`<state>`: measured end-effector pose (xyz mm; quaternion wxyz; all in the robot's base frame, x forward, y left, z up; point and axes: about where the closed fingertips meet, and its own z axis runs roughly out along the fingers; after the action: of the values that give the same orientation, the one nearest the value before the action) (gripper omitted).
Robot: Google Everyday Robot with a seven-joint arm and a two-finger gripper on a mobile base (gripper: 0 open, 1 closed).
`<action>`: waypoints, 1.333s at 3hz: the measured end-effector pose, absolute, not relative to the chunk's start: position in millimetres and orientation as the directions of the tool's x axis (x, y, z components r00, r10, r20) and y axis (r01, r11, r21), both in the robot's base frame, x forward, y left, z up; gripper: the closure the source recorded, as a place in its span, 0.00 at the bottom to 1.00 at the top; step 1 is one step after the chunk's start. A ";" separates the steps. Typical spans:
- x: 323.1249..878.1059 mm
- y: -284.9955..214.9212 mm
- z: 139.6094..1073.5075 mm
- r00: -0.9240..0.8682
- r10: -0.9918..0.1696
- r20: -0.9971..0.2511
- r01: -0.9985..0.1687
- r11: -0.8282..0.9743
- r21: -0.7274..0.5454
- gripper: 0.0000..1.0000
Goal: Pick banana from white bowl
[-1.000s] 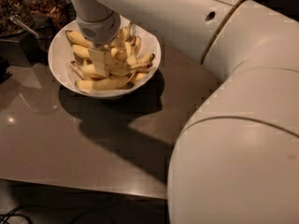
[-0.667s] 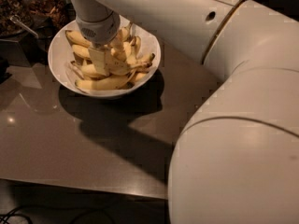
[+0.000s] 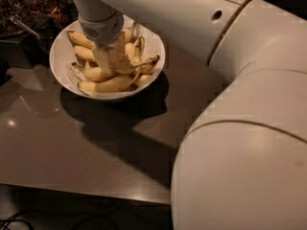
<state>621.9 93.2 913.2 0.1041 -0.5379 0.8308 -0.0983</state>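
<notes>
The white bowl (image 3: 59,56) stands at the back left of the brown table and holds a pile of several yellow bananas (image 3: 108,84). My gripper (image 3: 111,56) reaches straight down from the white wrist (image 3: 100,28) into the middle of the pile, among the bananas. One banana with a long stem tip (image 3: 144,61) points right, just beside the gripper. The wrist hides the bananas under it, and I cannot tell which banana the gripper touches.
Dark containers with brownish contents (image 3: 33,6) and a metal utensil (image 3: 21,25) stand behind the bowl at the top left. My large white arm (image 3: 240,128) fills the right side of the view. The table's front edge (image 3: 86,190) runs below.
</notes>
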 end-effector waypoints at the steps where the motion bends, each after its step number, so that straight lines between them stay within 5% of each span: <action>1: 605.8 76.7 926.6 -0.370 -0.920 -0.129 -0.875 0.392 -0.284 1.00; 4: 579.1 40.9 953.6 -0.227 -0.928 -0.297 -0.862 0.333 -0.381 1.00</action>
<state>579.1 40.9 953.6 0.2399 -0.5734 0.7804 -0.0679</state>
